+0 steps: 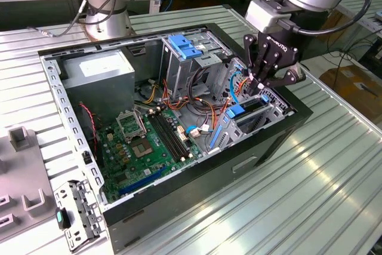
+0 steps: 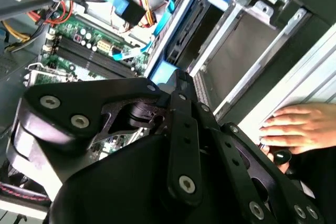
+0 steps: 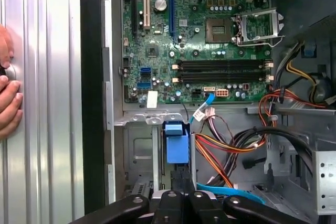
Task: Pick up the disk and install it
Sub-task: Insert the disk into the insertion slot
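The flat rectangular disk with blue plastic side rails (image 1: pixel 237 110) stands on edge in the metal drive bay, at about 3 o'clock from the middle of the open black computer case (image 1: pixel 239 159) in the exterior view. The black robot gripper (image 1: pixel 261 88) hangs just above it, toward 1 o'clock, its fingers clenched together; whether they touch the disk's edge I cannot tell. I judge that picking-up is done and seating is in hand. A final push calls for a straight line down the bay, clear of the orange and red cables (image 1: pixel 206 108) at 9 o'clock. A person's hand (image 3: pixel 8 98) rests on the ribbed metal worktop (image 1: pixel 334 195).
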